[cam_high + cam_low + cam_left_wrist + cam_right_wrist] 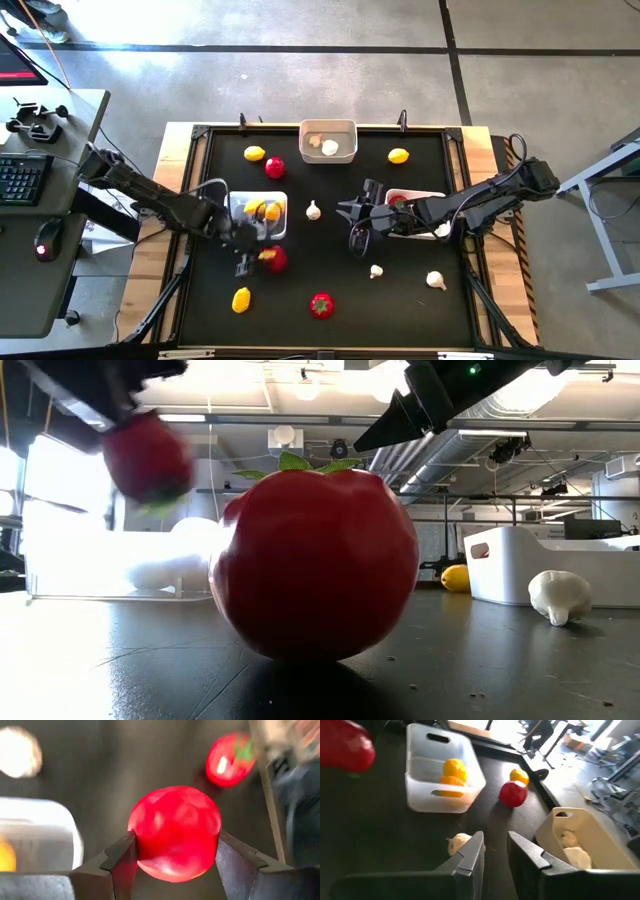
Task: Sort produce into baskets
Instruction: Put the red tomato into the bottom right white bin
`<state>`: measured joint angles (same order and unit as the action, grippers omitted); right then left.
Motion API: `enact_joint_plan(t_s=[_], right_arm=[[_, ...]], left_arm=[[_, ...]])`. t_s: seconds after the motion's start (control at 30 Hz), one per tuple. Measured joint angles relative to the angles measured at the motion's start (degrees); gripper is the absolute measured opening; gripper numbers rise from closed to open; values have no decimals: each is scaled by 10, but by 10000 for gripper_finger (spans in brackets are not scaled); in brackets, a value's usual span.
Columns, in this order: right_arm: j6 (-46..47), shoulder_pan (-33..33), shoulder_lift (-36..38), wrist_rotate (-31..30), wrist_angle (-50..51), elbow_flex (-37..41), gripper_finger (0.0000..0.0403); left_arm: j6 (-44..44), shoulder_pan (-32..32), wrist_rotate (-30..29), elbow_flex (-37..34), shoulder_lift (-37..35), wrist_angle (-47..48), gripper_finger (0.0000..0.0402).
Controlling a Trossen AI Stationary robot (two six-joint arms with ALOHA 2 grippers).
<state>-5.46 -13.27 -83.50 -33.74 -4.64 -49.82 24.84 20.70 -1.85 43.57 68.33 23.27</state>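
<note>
My left gripper (266,258) is shut on a red tomato (175,832), held above the table just near of the basket with lemons (258,213). The tomato shows high and blurred in the low view (148,458). My right gripper (355,226) is open and empty, above the table between a garlic bulb (313,210) and the right basket (428,196), which holds a tomato. The far basket (328,140) holds garlic. Loose on the table lie lemons (254,153) (398,155) (241,299), tomatoes (274,167) (321,305) and garlic (376,270) (435,280). My left gripper pinches the tomato between its two fingers, one finger (122,862) on each of two opposite sides of the round body (145,845). The tomato is lifted clear of the table.
The black mat has a raised frame (200,130) all round. The near tomato (315,560) fills the middle of the low view. The right wrist view shows the lemon basket (442,775), a garlic bulb (459,841) and the garlic basket (580,840) ahead.
</note>
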Motion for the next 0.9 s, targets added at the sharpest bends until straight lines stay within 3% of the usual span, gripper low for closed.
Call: enact_joint_plan(t_s=[0.17, 0.33, 0.53, 0.7, 0.9], right_arm=[[-31, 0, 0, -7, -19, 0, 115], [-86, -10, 0, -7, -86, 0, 209], [-221, -32, 0, -14, -197, 0, 309], [-280, -40, 0, -32, -266, 0, 343], [-310, -35, -2, 10, -328, 0, 354]], left_arm=[[-44, -69, 58, -19, -21, -133, 206], [-26, -141, 98, -36, -26, -266, 206], [6, -210, 138, -36, -27, -374, 206], [29, -251, 171, -36, -25, -433, 206], [43, -272, 187, -36, -13, -483, 206]])
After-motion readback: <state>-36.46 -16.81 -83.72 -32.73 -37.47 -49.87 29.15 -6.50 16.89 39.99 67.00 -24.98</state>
